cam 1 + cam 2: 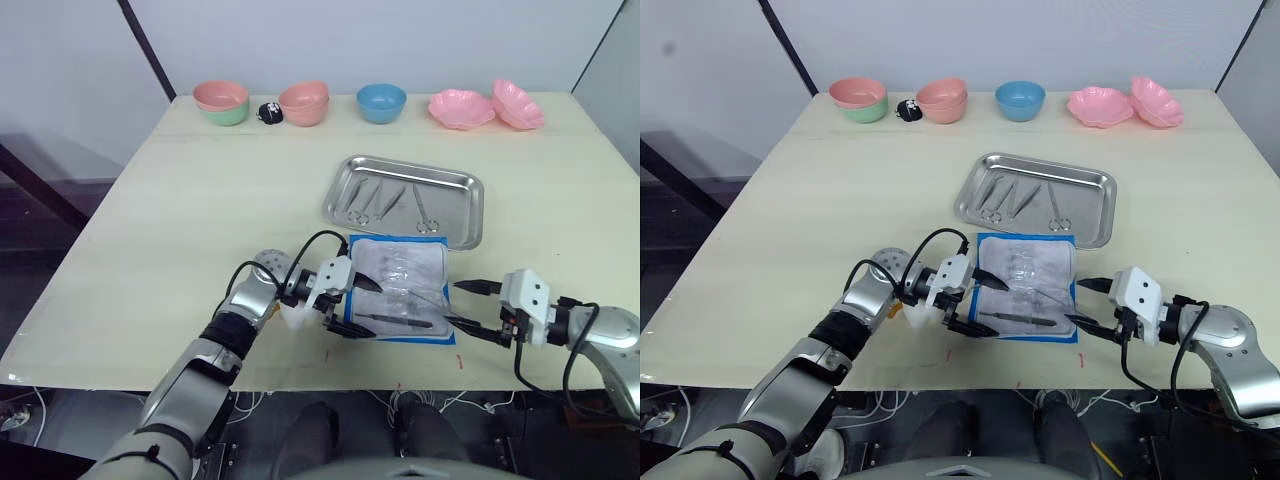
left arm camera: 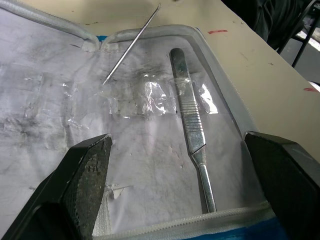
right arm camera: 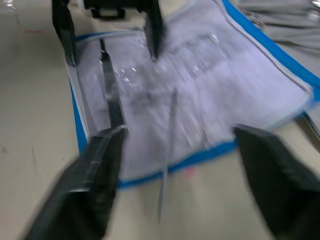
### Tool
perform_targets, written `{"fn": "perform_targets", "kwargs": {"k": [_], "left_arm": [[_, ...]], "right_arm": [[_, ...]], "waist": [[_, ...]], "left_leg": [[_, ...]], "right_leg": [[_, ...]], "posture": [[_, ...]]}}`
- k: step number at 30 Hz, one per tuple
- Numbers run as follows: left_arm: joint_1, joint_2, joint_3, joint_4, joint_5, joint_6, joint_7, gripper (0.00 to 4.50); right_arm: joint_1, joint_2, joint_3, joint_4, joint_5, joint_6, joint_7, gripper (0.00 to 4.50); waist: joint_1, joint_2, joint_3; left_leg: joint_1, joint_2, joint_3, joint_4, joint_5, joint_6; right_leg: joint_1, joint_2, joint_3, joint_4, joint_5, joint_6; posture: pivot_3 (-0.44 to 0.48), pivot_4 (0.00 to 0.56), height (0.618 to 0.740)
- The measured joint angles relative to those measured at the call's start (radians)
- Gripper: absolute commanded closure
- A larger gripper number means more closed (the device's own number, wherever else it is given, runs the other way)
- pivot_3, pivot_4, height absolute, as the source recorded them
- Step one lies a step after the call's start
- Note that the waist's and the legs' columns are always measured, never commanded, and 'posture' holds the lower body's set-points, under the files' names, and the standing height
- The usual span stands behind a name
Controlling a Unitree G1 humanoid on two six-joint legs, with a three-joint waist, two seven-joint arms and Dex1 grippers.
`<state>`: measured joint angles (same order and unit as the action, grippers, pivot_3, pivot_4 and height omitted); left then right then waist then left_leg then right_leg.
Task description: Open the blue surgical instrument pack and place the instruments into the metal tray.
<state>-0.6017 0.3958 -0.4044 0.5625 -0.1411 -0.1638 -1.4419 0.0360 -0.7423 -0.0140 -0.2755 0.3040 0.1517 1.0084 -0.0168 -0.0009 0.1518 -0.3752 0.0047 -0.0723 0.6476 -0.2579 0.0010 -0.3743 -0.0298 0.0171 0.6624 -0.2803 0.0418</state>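
The blue surgical instrument pack lies opened flat on the table, clear pockets up, just in front of the metal tray. A flat scalpel-like handle and a thin probe rest on the pack's near part. Four instruments, two of them ring-handled, lie inside the tray. My left gripper is open at the pack's left edge, its fingers straddling the handle without touching it. My right gripper is open at the pack's right near corner, holding nothing.
Several round bowls line the far edge: pink on green, pink, blue, and two pink scalloped ones. A small black object sits between the bowls. A white lump lies under my left wrist.
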Motion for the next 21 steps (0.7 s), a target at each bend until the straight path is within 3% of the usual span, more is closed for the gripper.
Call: {"fn": "perform_targets", "kwargs": {"k": [17, 20, 21], "left_arm": [[0.001, 0.001, 0.001, 0.0, 0.001, 0.0, 0.003, 0.0], [0.001, 0.001, 0.001, 0.0, 0.001, 0.0, 0.003, 0.0], [0.001, 0.001, 0.001, 0.0, 0.001, 0.0, 0.003, 0.0]], "right_arm": [[-0.093, 0.068, 0.137, 0.082, -0.105, 0.077, -0.076, 1.65], [-0.102, 0.067, 0.137, 0.089, -0.104, 0.107, -0.078, 2.51], [-0.104, 0.067, 0.137, 0.09, -0.104, 0.114, -0.079, 3.03]], "waist": [[0.0, 0.001, -0.002], [0.0, 0.001, -0.002], [0.0, 0.001, -0.003]], "left_leg": [[0.0, 0.0, 0.0, 0.0, 0.0, 0.0], [0.0, 0.0, 0.0, 0.0, 0.0, 0.0], [0.0, 0.0, 0.0, 0.0, 0.0, 0.0]], "right_leg": [[0.0, 0.0, 0.0, 0.0, 0.001, -0.002], [0.0, 0.001, 0.0, 0.0, 0.001, -0.002], [0.0, 0.001, 0.0, 0.0, 0.001, -0.002]], "posture": [[0.0, 0.15, 0.74], [0.0, 0.15, 0.74], [0.0, 0.15, 0.74]]}}
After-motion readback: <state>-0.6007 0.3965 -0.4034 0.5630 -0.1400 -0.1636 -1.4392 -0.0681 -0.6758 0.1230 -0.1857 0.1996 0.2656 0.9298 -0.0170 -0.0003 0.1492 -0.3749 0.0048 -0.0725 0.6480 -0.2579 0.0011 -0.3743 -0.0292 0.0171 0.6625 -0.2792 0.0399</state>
